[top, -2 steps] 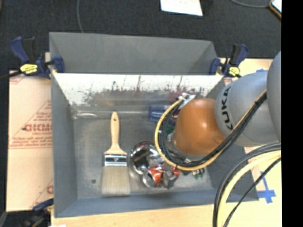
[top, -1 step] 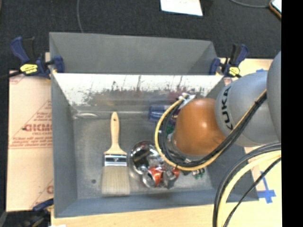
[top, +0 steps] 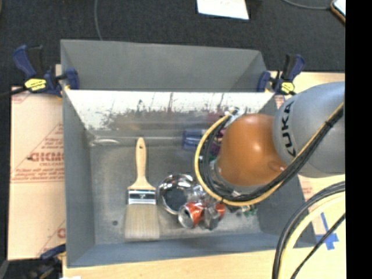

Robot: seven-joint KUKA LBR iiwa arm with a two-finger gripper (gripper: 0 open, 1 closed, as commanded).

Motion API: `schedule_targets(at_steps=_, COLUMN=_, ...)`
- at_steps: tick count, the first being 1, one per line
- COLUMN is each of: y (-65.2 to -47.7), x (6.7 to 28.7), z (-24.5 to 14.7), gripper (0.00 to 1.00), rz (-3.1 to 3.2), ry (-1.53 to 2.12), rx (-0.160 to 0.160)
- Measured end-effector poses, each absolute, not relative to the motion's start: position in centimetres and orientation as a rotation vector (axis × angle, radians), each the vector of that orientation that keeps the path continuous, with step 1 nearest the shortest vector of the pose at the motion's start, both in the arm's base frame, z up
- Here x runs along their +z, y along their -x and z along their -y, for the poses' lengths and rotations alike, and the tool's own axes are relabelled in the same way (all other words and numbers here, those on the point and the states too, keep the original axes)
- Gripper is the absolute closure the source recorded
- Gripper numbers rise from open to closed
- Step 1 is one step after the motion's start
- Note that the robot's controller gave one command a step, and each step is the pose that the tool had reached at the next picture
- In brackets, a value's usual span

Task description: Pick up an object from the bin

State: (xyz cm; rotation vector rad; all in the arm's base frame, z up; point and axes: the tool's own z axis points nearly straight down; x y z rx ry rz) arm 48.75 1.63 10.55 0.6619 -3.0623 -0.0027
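Observation:
The dark lower end of my gripper (top: 220,209) peeks out from under the arm's orange cover, low at the bin's front right. It sits right against a small red and silver crumpled thing (top: 193,213) on the bin floor. Just left of that lies a shiny round metal piece (top: 174,190). Further left, a paintbrush (top: 141,196) with a pale wooden handle, metal band and light bristles lies flat, handle pointing to the back wall.
A blue-capped clear tube (top: 190,138) lies along the back wall, partly behind the arm. A small green bit (top: 250,212) shows at the front right. The arm and its cover hide the bin's right half.

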Motion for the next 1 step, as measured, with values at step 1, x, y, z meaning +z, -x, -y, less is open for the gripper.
schedule_targets(at_steps=1, y=-48.93, x=14.37, z=-1.66, gripper=1.00, rz=3.068, ry=-0.663, rx=-0.001)
